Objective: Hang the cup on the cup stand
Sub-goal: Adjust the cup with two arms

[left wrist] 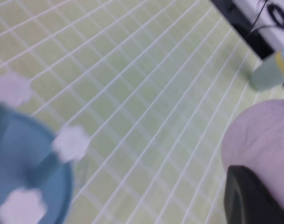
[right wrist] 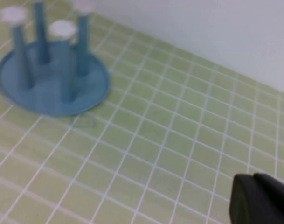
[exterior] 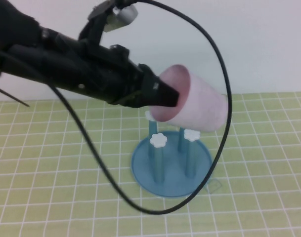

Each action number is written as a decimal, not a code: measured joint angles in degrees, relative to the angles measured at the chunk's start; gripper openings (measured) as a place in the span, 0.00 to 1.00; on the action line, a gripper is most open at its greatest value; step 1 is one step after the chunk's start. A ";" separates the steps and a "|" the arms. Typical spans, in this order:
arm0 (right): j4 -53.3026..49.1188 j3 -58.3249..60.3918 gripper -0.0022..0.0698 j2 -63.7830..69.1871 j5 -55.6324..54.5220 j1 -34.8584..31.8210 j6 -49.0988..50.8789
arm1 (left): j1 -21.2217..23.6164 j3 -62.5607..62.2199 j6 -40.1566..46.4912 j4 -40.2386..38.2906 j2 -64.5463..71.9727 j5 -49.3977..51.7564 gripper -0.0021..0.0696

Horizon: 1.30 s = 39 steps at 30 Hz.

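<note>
The pale pink cup (exterior: 199, 106) lies on its side in the air, just above the blue cup stand (exterior: 171, 163), its mouth facing left. My left gripper (exterior: 167, 96) is shut on the cup's rim, with one finger inside the mouth. In the left wrist view a dark finger (left wrist: 249, 196) lies against the cup's wall (left wrist: 263, 135), and the stand (left wrist: 20, 177) is off to the side below. White flower caps (exterior: 158, 140) top the stand's posts. My right gripper (right wrist: 260, 200) is shut and empty, hovering over the mat away from the stand (right wrist: 53, 88).
A green gridded mat (exterior: 51, 163) covers the table in front of a white wall. A black cable (exterior: 224, 98) loops from the left arm around the cup and down past the stand. A pale green cylinder (left wrist: 267, 72) stands near the table's edge.
</note>
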 joint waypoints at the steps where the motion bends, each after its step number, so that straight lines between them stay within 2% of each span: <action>1: 1.18 -1.12 0.03 0.93 1.25 0.00 -2.53 | -1.03 0.00 0.48 -2.22 0.64 -0.98 0.03; 6: 2.98 -5.53 0.03 5.86 3.83 0.00 -10.69 | -7.79 0.00 3.36 -10.89 4.81 -4.94 0.03; 8: 3.11 -6.52 0.03 8.02 4.59 0.00 -11.63 | -10.30 0.00 3.34 -11.28 6.04 -5.69 0.03; 10: 3.11 -7.32 0.08 10.60 5.68 0.00 -12.59 | -12.74 0.00 3.34 -10.92 6.69 -6.87 0.03; 13: 3.11 -8.12 0.29 13.89 6.20 0.99 -15.53 | -16.00 -0.61 3.34 -10.93 7.49 -8.93 0.03; 16: 3.11 -8.41 0.71 16.32 6.43 2.98 -19.54 | -18.32 -1.89 3.34 -10.93 8.35 -9.14 0.03; 17: 3.11 -8.41 0.81 16.95 6.40 3.73 -20.82 | -18.99 -2.16 3.34 -10.93 8.52 -8.83 0.03; 18: 2.91 -8.41 0.87 17.44 6.40 4.40 -21.99 | -19.62 -2.16 3.34 -10.93 8.70 -8.93 0.03; 20: 2.75 -8.41 0.94 18.24 6.17 5.29 -23.26 | -20.35 -2.29 3.34 -10.77 8.94 -8.93 0.03; 28: 3.27 -8.41 0.99 19.71 3.41 5.81 -25.90 | -21.71 -2.29 3.49 -10.90 9.08 -10.66 0.03; 39: 13.32 -8.54 0.99 23.21 1.59 5.90 -33.39 | -23.13 -2.29 5.08 -13.82 9.08 -12.24 0.03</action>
